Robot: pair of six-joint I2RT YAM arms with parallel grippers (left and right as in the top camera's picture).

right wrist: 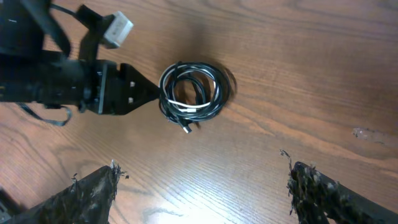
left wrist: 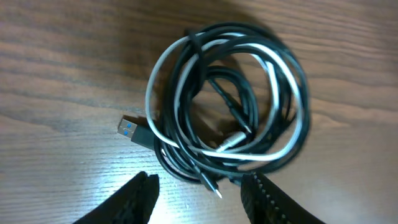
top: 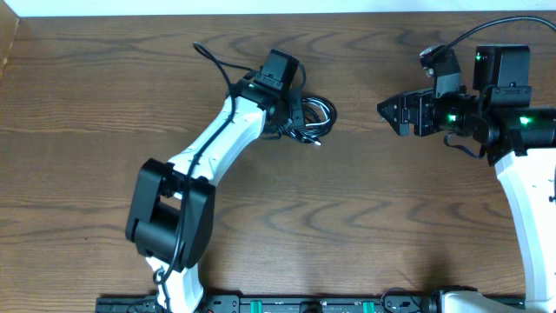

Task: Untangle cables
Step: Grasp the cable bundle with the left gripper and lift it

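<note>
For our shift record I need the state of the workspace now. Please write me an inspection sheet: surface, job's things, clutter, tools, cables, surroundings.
Surface: wooden table, brown grain.
Job's things: cables, black and white, wound together in one coil; a blue USB plug sticks out of it.
Clutter: nothing seen.
Grippers: left tool open, fingers either side of the coil's near edge; right tool open, apart from the coil.
Cables: black arm wire loops beside the left arm.
Surroundings: equipment rail along the table's near edge.
</note>
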